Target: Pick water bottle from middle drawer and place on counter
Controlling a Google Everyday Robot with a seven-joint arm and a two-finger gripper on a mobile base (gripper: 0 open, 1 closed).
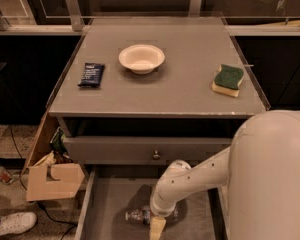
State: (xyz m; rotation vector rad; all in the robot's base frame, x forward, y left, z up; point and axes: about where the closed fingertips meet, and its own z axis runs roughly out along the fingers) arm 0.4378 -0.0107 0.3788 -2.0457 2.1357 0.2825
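- The counter (190, 84), a broad grey top, carries a pale bowl (141, 58) at centre, a green sponge (228, 80) to the right and a dark snack packet (92, 74) to the left, all well apart.
- The middle drawer (107, 206) is open below; only the water bottle (139, 215) shows inside.
- The white arm (190, 180) reaches down into the drawer.
- The bowl looks empty.
- The gripper (157, 228) is at the bottle's right end, touching or just above it; how wide it is cannot be told.
- The bottle lies on its side, long axis left to right, cap pointing left.

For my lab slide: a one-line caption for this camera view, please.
Gripper poised at the water bottle lying in the open middle drawer, beneath the counter.
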